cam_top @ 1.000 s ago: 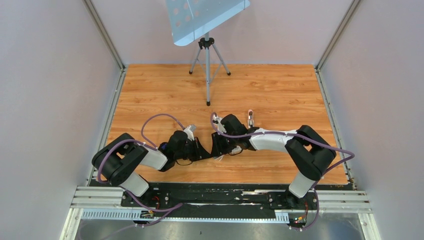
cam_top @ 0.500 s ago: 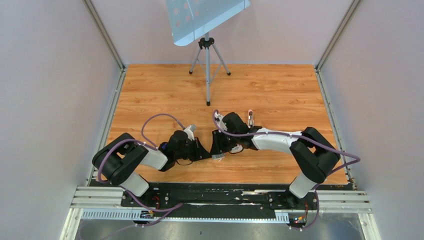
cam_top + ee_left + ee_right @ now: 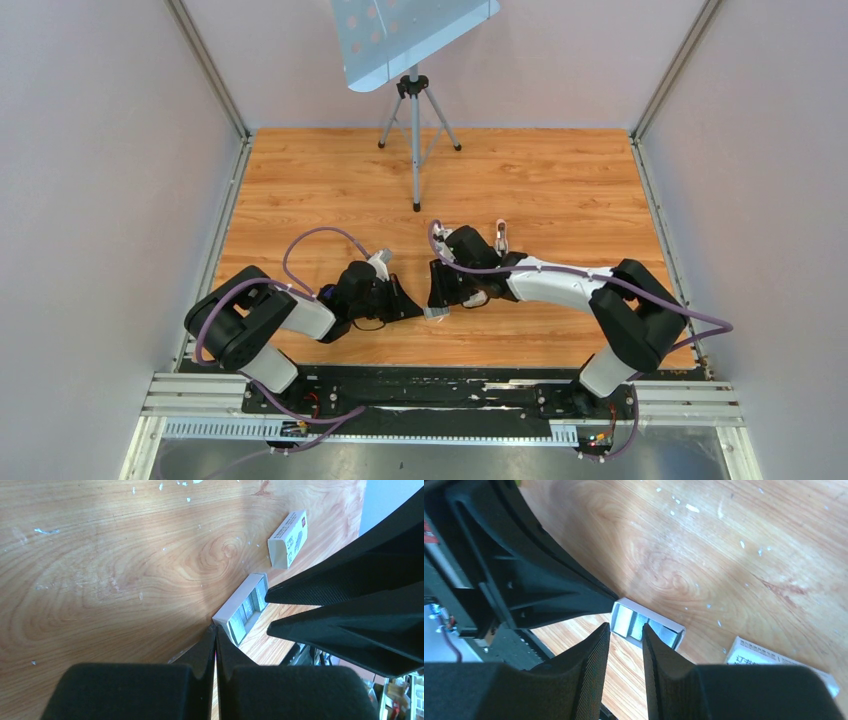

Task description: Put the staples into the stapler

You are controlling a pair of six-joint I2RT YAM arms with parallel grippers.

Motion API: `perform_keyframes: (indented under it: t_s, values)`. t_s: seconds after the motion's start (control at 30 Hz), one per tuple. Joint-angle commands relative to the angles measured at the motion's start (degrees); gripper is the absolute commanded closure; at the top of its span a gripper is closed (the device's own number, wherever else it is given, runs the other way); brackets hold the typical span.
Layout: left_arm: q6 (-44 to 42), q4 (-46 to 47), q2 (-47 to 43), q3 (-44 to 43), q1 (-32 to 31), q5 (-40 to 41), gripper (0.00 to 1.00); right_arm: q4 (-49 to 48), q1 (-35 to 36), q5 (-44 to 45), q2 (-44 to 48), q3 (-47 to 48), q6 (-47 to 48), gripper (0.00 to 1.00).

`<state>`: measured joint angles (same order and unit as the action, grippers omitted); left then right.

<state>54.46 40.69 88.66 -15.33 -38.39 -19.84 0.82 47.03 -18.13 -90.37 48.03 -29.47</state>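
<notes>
1. Work surface. The wooden table (image 3: 560, 180) was bounded left and right by metal side rails (image 3: 231, 200) with plain walls behind them. A tripod stand (image 3: 415, 150) stood at the far middle, and its feet took up only a small part of the far edge. The far corners and the strips along both rails lay open. Both arms were folded low over the near middle of the table, their tips facing each other.

2. Staple tray. The staple tray (image 3: 243, 607), a small white open tray with rows of staples showing, lay flat on the wood between the two grippers. A white box (image 3: 288, 540) with printing on its side lay just beyond it, apart from it and untouched.

3. Left gripper. The left gripper (image 3: 215, 629) was clenched with nothing between its fingers. Its closed tips sat at the near corner of the staple tray. Contact with that corner appeared likely, but the view was too steep to confirm it.

4. Right gripper. The right gripper (image 3: 625, 629) had its fingers parted by a narrow gap and grasped nothing. Its tips were at the opposite end of the staple tray, just beside the tray's edge.

5. Stapler. The stapler (image 3: 501, 236) was on the table on the far side of the right arm, close to its forearm and well apart from both grippers and the staple tray. It was too small in the overhead view to show its attitude.
</notes>
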Motion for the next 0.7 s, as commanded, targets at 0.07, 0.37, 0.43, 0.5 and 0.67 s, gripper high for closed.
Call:
perform_keyframes:
  t_s: [0.07,0.37,0.43,0.5,0.67]
  values:
    - [-0.9,0.8,0.4,-0.2,-0.8,1.3,1.0,7.6,3.1,8.3,0.1,2.9,0.2,0.66]
    - [-0.9,1.1,0.1,0.1,-1.0,1.4,1.0,8.2,4.9,9.2,-2.4,5.4,0.0,0.67]
    - [-1.0,1.2,0.2,0.0,-1.0,1.3,1.0,8.5,5.3,9.6,-2.9,5.9,-0.4,0.67]
    - [-0.9,1.4,0.3,0.0,-1.1,1.3,1.0,9.1,6.0,10.2,-3.4,6.8,-0.8,0.67]
    - [-0.8,1.7,0.6,0.0,-1.2,1.2,1.0,12.2,7.8,13.0,-4.9,8.8,-1.0,0.66]
